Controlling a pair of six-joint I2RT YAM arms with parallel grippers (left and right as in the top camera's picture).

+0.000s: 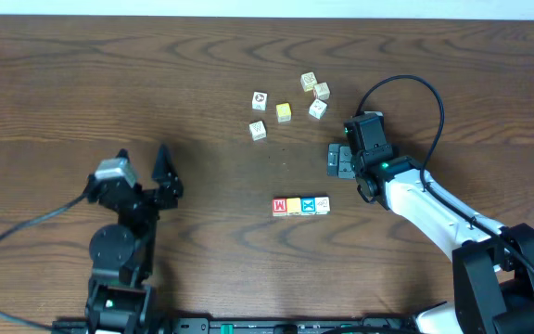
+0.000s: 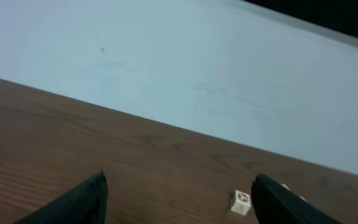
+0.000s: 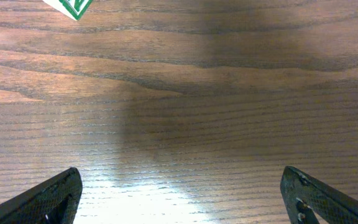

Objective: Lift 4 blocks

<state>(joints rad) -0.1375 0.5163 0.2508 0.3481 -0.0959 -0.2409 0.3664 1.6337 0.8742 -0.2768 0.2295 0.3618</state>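
Note:
The four blocks lie in a tight row near the table's middle: red with a white letter [image 1: 280,207], yellow-orange [image 1: 294,206], blue with a white X [image 1: 309,205] and whitish [image 1: 322,203]. My right gripper [image 1: 336,160] hovers just behind and to the right of the row, apart from it. In the right wrist view this gripper [image 3: 180,180] is open over bare wood with nothing between its fingers. My left gripper [image 1: 139,169] stands far to the left, also open and empty [image 2: 179,186]. Neither wrist view shows the row.
Several loose cubes are scattered behind the row, among them a pale yellow one [image 1: 284,112] and whitish picture cubes [image 1: 260,99]. One whitish cube [image 2: 241,202] shows beside my left gripper's right finger, and a green-marked cube [image 3: 73,5] sits at the right wrist view's top edge.

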